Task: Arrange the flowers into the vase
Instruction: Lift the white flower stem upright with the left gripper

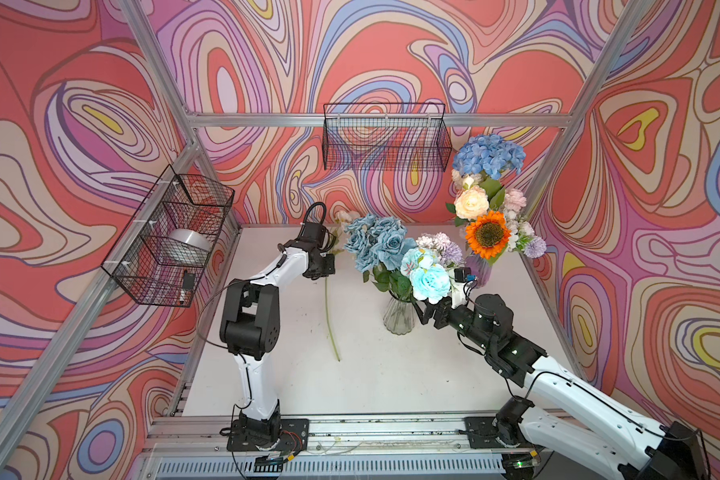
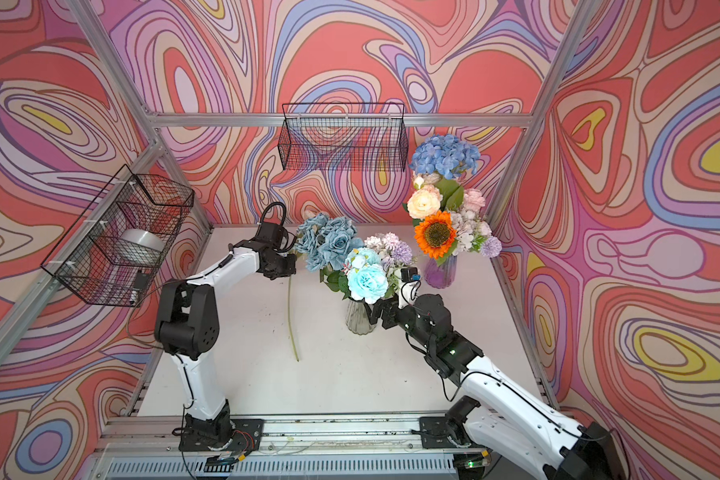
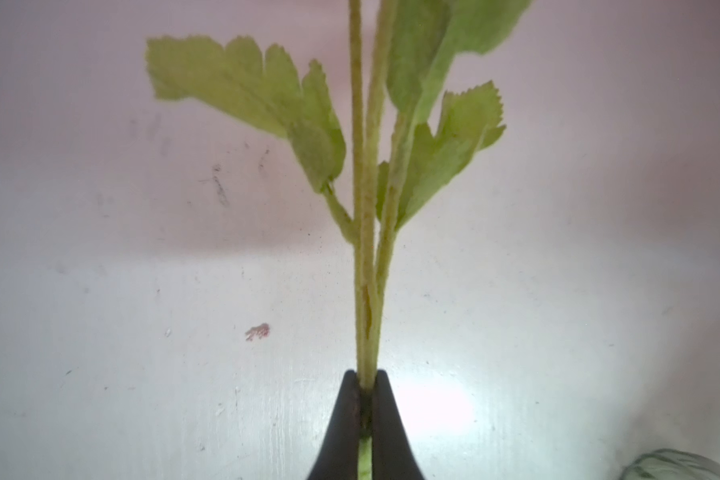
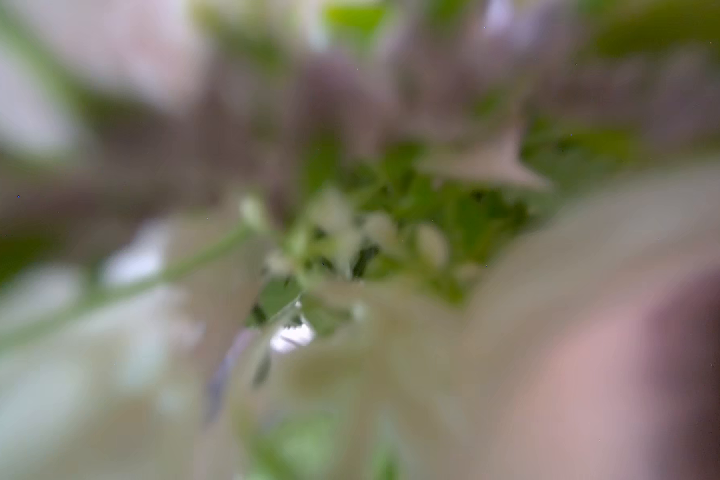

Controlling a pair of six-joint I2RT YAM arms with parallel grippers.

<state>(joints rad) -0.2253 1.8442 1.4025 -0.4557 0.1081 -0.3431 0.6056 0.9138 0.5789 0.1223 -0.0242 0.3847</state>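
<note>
Left wrist shows left hand (image 3: 366,380) pinching a stem (image 3: 366,270); clear vase (image 1: 395,321) holds blue roses (image 1: 377,245).

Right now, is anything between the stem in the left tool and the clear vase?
Only bare table lies between the stem and the clear vase. Blue roses crowd over its mouth; the right tool sits beside it.

Overhead stereo pair; close-up wrist cameras

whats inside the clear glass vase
The clear glass vase holds blue roses, turquoise blooms and lilac clusters. Their stems' lower ends are hidden by leaves and ribbed glass.
</note>
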